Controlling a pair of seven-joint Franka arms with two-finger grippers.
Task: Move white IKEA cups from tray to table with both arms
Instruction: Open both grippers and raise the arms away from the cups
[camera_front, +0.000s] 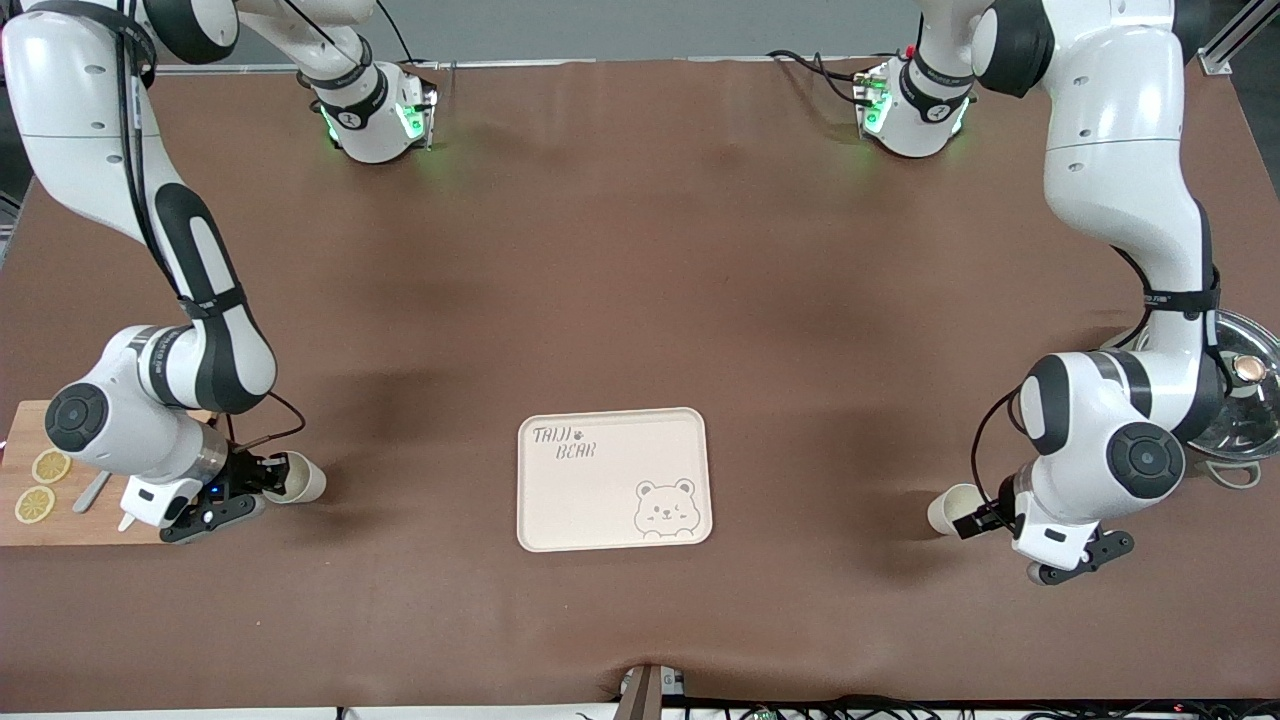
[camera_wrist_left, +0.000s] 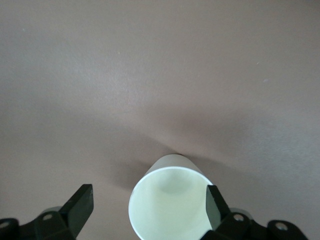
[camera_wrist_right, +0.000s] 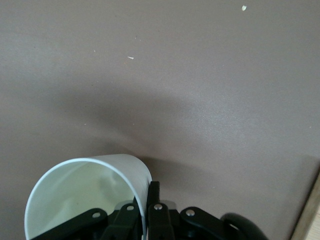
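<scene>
One white cup (camera_front: 948, 508) is at the left arm's end of the table, its open mouth facing my left gripper (camera_front: 975, 520). In the left wrist view the cup (camera_wrist_left: 167, 205) sits between the spread fingers (camera_wrist_left: 80, 205): one finger is at its rim and the other stands apart from it. My right gripper (camera_front: 268, 482) is at the right arm's end of the table. It is shut on the rim wall of the second white cup (camera_front: 300, 479), which is upright. In the right wrist view one finger is inside this cup (camera_wrist_right: 75, 195) and one is outside.
A cream bear tray (camera_front: 613, 430) lies midway between the two cups. A wooden board (camera_front: 20, 535) with lemon slices is beside the right gripper. A lidded pot (camera_front: 1245, 385) stands close by the left arm's wrist.
</scene>
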